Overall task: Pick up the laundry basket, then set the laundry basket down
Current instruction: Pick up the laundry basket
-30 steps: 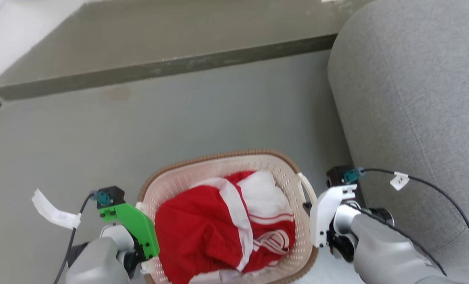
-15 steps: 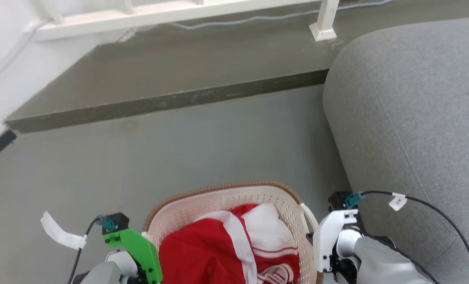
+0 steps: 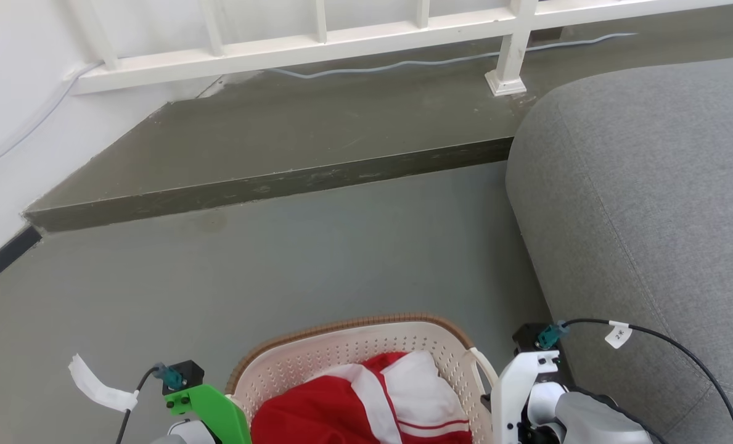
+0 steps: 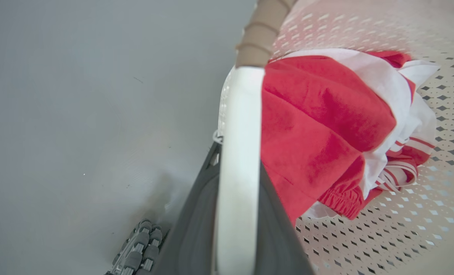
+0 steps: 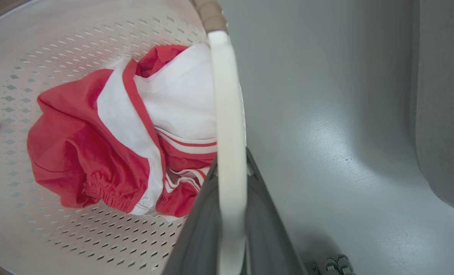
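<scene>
The laundry basket (image 3: 354, 325), cream-white and perforated with a brown woven-look rim, sits at the bottom centre of the head view with red-and-white clothing (image 3: 366, 413) inside. My left gripper (image 4: 237, 160) is shut on the basket's white left handle (image 4: 239, 114), a dark finger (image 4: 196, 229) on either side of it. On the other side, the right gripper (image 5: 230, 162) is shut on the right handle (image 5: 227, 95). The green left wrist mount (image 3: 209, 407) and white right wrist mount (image 3: 517, 388) flank the basket. Whether the basket's bottom touches the floor cannot be seen.
A grey sofa (image 3: 650, 185) stands close on the right of the basket. Ahead lies bare grey floor (image 3: 311, 259), then a raised step (image 3: 267, 185) with a white railing (image 3: 317, 37) and a cable (image 3: 403, 61) on it. A white wall (image 3: 8, 92) is at the left.
The whole head view has shifted: the camera now looks further ahead, bringing the railing in and pushing basket and arms to the bottom edge. Both grippers remain beside the handles.
</scene>
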